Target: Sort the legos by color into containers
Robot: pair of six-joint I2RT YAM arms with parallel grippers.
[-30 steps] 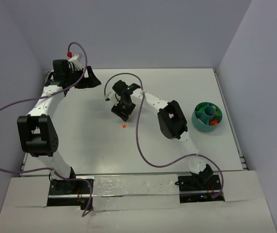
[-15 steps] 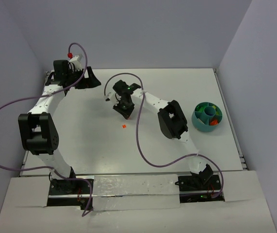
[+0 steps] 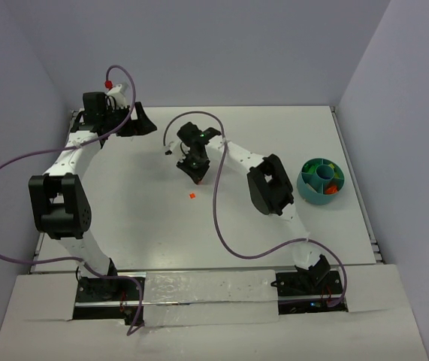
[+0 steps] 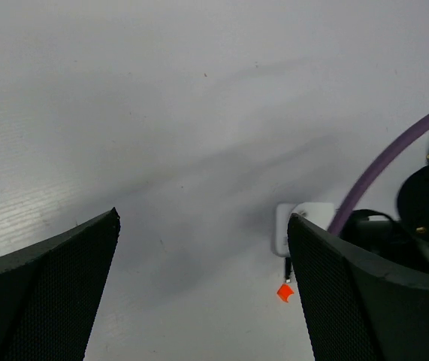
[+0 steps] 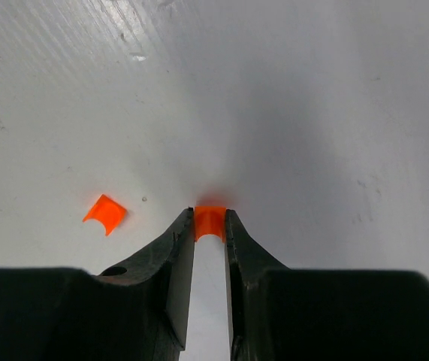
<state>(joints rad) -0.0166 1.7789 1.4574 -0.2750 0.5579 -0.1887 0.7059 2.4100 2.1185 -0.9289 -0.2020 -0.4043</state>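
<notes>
The white bench [image 3: 124,203] was nearly bare of bricks, which suggested the sorting was close to finished. At its right edge stood the round teal-blue plastic bowl [image 3: 319,183], already holding green and orange-red pieces that looked kept apart, though they were too small to count. The left pincer [image 4: 203,218] hung at the far left corner with its fingers wide apart and nothing between them. The right pincer [image 5: 209,226], near the bench's middle, was clamped on a small orange-red plastic brick [image 5: 209,221]; whether that brick had left the surface could not be told. A second orange-red bit [image 5: 104,213] lay loose just beside it. By my reckoning, only these two had yet to reach the bowl.
</notes>
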